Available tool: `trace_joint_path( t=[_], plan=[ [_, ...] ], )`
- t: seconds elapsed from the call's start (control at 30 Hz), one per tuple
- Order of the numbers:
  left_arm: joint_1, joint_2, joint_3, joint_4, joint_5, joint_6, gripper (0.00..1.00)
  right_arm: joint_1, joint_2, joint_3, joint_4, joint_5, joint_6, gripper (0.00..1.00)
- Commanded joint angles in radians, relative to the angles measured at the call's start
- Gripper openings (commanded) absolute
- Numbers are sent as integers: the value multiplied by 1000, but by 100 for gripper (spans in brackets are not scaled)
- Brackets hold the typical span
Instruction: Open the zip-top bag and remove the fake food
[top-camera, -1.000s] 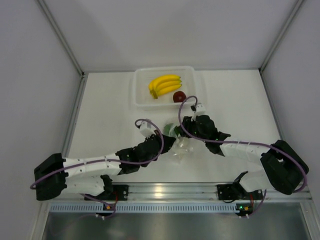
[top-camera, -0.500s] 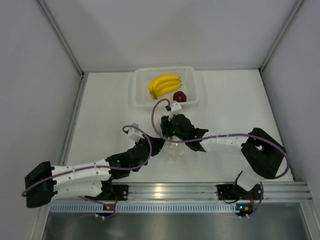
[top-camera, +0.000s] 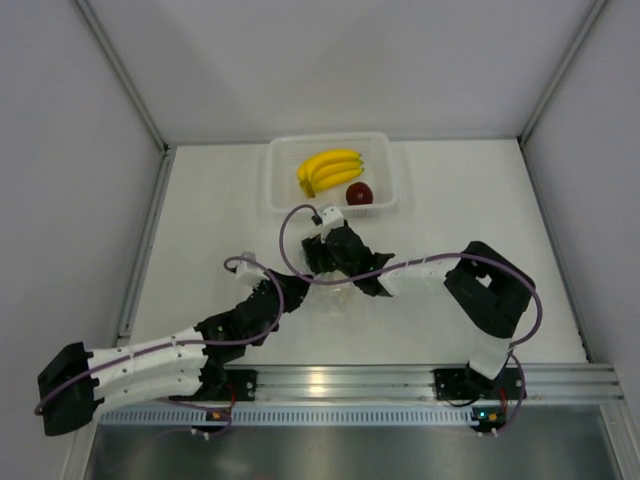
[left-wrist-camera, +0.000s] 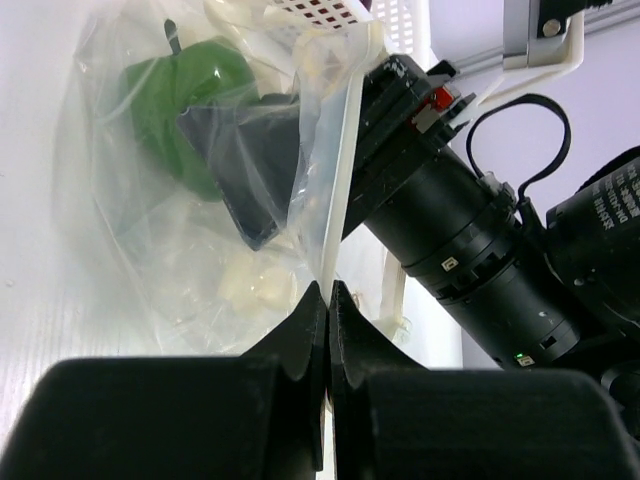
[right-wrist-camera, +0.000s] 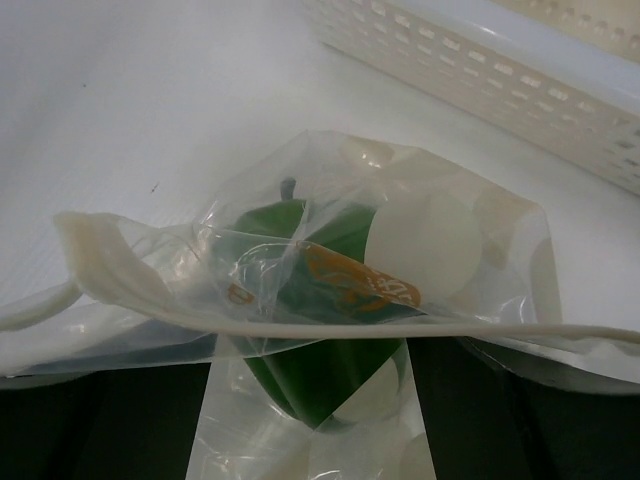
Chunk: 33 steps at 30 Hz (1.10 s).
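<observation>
Top external, bag on white table, walls

Is walled on three sides by plain pale grey panels, joined by slim metal corner strips. Holds a matte white tabletop, edged nearest by a silver aluminium rail. Is lit softly and evenly, with glare on that rail.
</observation>
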Motion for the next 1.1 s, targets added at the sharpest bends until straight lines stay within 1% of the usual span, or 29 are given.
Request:
trace_joint_path(
  t=[0.0, 0.13, 0.23, 0.27, 0.37, 0.53, 0.6, 0.63, 0.67, 0.73, 0.8, 0.93, 1.07],
  plan=[
    [18, -26, -22, -1, 25, -5, 0, -8, 64, 80, -39, -9, -60, 75],
    [56, -33, -25, -1, 71, 3, 0, -28, 125, 143, -71, -95, -60, 79],
    [78, -30, -31, -1, 106, 9, 0, -40, 166, 180, -77, -155, -58, 84],
    [82, -27, -33, -1, 115, 10, 0, -43, 192, 195, -97, -172, -66, 87],
    [104, -29, -43, -1, 145, 10, 0, -51, 238, 254, -123, -206, -71, 89],
    [113, -53, -57, -1, 152, 17, 0, -63, 280, 293, -106, -195, -48, 87],
    [116, -64, -62, -3, 151, 23, 0, -63, 278, 289, -84, -180, -37, 74],
    [119, -75, -62, -13, 149, 24, 0, -63, 251, 263, -70, -169, -32, 68],
    [121, -78, -62, -18, 143, 33, 0, -63, 231, 246, -53, -163, -25, 55],
    [122, -86, -56, -30, 129, 43, 0, -59, 159, 196, -33, -152, -8, 44],
    [124, -86, -47, -38, 106, 61, 0, -45, 110, 166, -47, -143, 0, 41],
    [124, -70, -19, -41, 65, 116, 0, -3, 0, 156, -193, -54, 32, 41],
    [122, -49, 27, -41, 50, 225, 0, 27, -51, 155, -321, -40, 102, 41]
  ],
)
